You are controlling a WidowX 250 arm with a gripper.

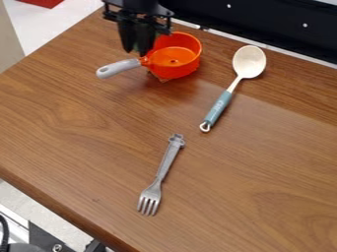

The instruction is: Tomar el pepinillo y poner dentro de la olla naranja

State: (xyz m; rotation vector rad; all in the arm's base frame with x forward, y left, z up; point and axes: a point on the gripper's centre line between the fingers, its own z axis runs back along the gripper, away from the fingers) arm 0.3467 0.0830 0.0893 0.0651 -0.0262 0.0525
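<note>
The black gripper point(136, 48) hangs down at the top of the camera view, by the left side of the orange pot point(184, 68), above the place where the grey handle point(118, 68) joins it. It hides part of the pot's left rim. Inside the pot, the part of the orange bottom in view has a small dark spot and no pickle on it. I cannot make out a pickle for certain; a dark greenish patch shows at the gripper's lower end.
A cream spoon with a blue-green handle point(219, 106) lies right of the pot. A grey fork point(169, 160) lies nearer the front of the wooden table point(72, 147). Something small and brown pokes out under the pot. A black panel point(263, 22) runs along the back edge.
</note>
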